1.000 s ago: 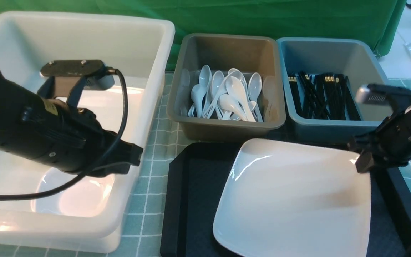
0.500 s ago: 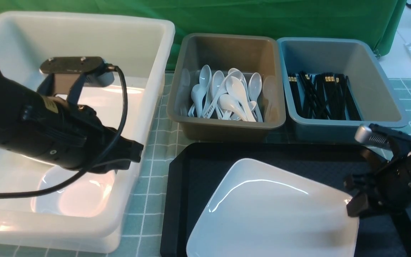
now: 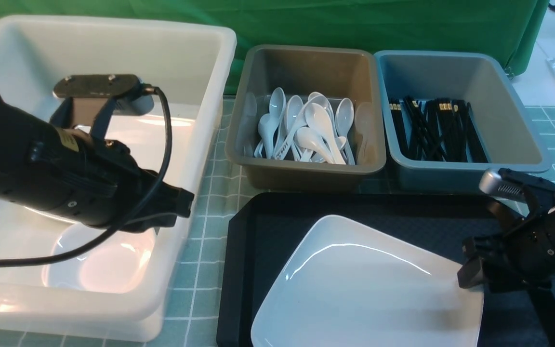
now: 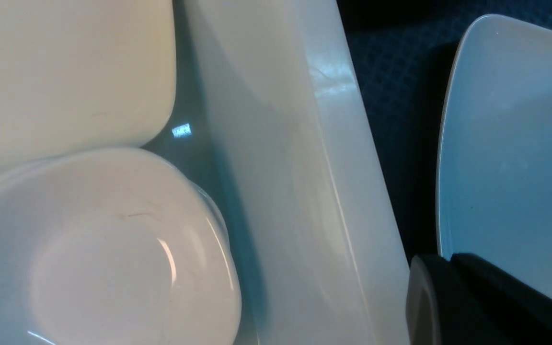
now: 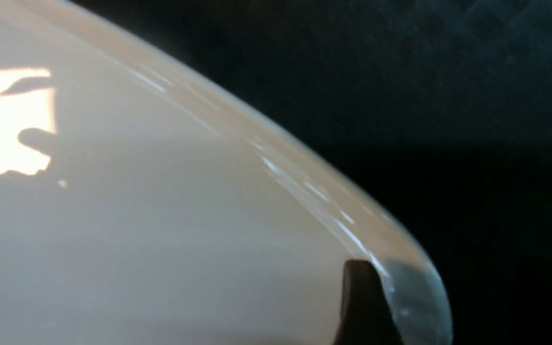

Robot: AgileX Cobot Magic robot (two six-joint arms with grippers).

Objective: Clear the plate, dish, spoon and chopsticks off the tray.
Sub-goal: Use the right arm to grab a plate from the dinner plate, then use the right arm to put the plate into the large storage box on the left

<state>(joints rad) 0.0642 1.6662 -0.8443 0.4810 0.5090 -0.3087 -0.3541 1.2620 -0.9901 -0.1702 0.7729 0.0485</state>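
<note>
The plate (image 3: 354, 289) lies on the tray (image 3: 268, 226), in its nearer and right part, turned so that one corner points to the far side. The right gripper (image 3: 472, 275) is at the right corner of the plate, low over the tray. In the right wrist view one dark fingertip (image 5: 360, 302) sits on the upper face of the plate (image 5: 161, 215) just beside the rounded corner, with the dark tray (image 5: 448, 96) behind it. The other finger is hidden, so it cannot be told whether the jaws press on the corner or only stand around it. The left gripper (image 3: 183, 205) is closed and holds nothing. It hangs over the white tub (image 3: 113, 43), close to the wall that is nearest to the tray. In the left wrist view one black finger (image 4: 477, 297) shows in the corner, the tub wall (image 4: 304, 167) runs through the middle, and the edge of the plate (image 4: 511, 143) on the tray (image 4: 386, 96) is on the other side of it. Inside the tub a small white dish (image 4: 103, 258) stands just beside a second white piece (image 4: 65, 72); in the front view the dish (image 3: 99, 265) is under the left arm. Behind the tray stand the grey tub (image 3: 306, 67), with many white spoons (image 3: 306, 130) in it, and the blue tub (image 3: 441, 72), with black chopsticks (image 3: 436, 127) in a bundle. All of this stands on a green checked mat (image 3: 210, 193).
</note>
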